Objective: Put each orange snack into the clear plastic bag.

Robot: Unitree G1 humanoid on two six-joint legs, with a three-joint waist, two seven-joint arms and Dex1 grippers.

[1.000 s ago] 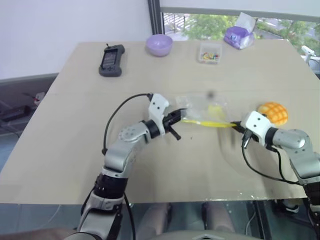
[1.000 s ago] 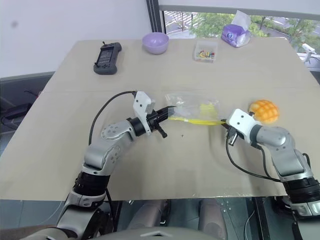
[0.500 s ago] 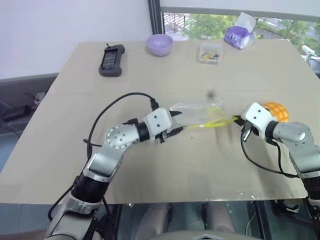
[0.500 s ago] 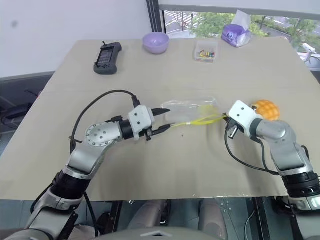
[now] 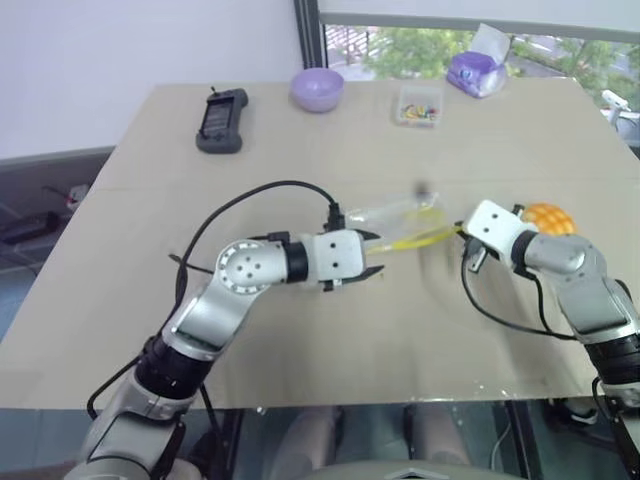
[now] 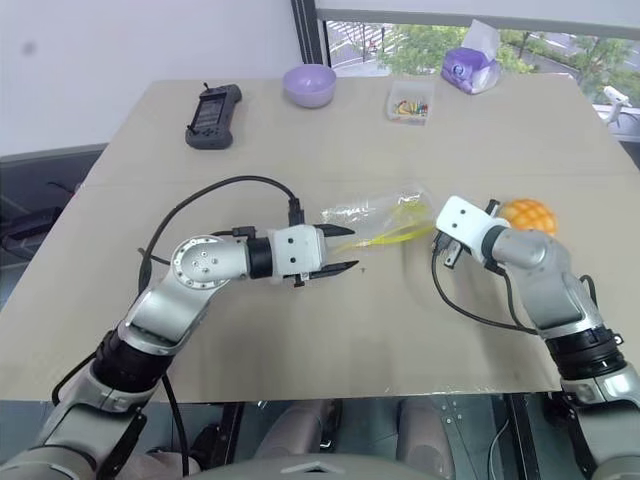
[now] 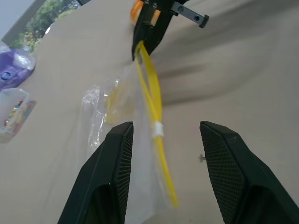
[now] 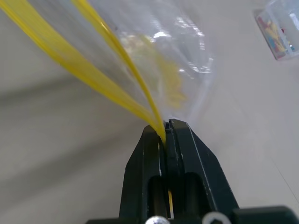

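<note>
The left end effector (image 7: 161, 177) was seen with its fingers spread apart, holding nothing, the clear plastic bag (image 6: 372, 222) lying between them. The right end effector (image 8: 166, 133) was clamped shut on the yellow strip (image 8: 88, 79) at the bag's end, the bag still lying on the table (image 5: 330, 340). The orange snack (image 5: 549, 219) lay on the table just behind the right wrist. A purple bowl (image 5: 317, 88) stood at the far edge
</note>
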